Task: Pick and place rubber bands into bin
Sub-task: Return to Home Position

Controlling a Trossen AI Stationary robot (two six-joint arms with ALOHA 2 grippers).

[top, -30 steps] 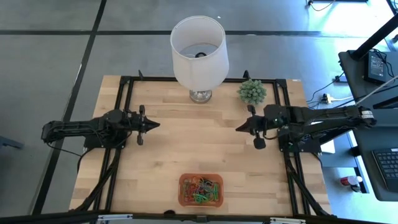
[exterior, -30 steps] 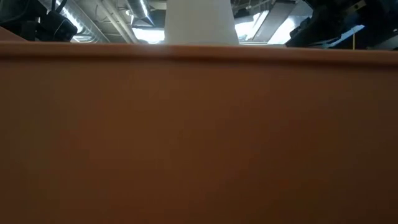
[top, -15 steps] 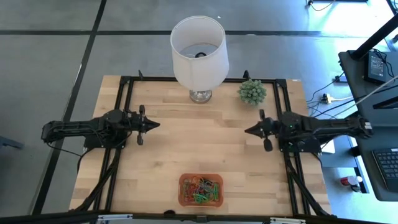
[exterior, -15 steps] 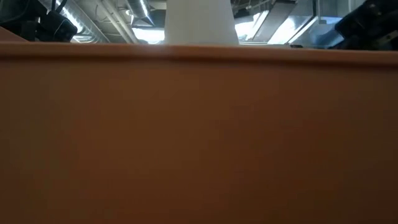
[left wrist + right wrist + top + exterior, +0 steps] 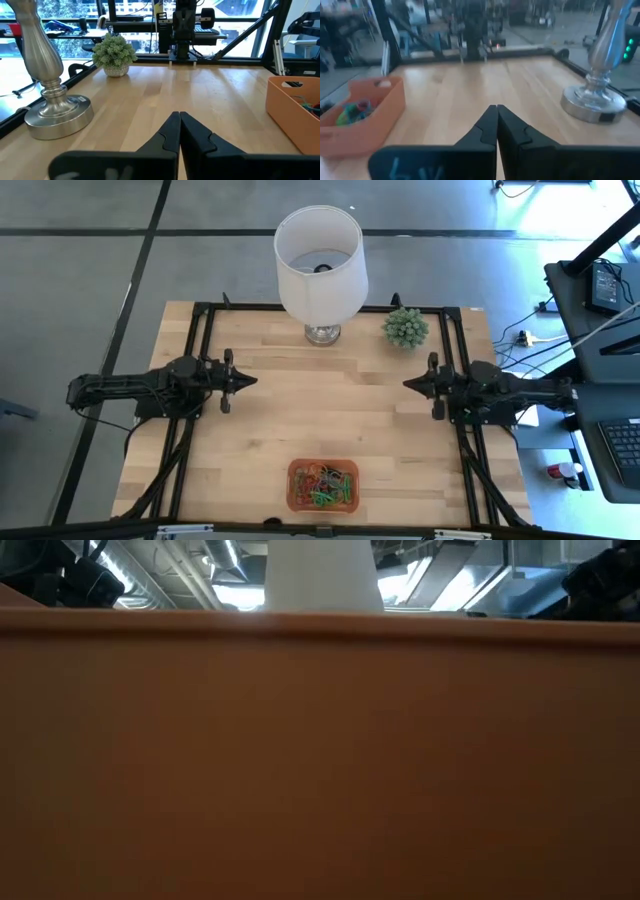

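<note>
An orange bin (image 5: 291, 486) sits near the front edge of a wooden table (image 5: 300, 420). It holds a tangle of rubber bands (image 5: 325, 485) in green, red, blue and orange. Farther back, at mid-table, the left gripper (image 5: 248, 380) hangs by the left side and the right gripper (image 5: 410, 385) by the right side. They point toward each other, well apart. Each has its jaws pressed together around nothing. At the far edge stand a white-shaded lamp (image 5: 320, 250) and, to its right, a small green plant (image 5: 405, 327).
</note>
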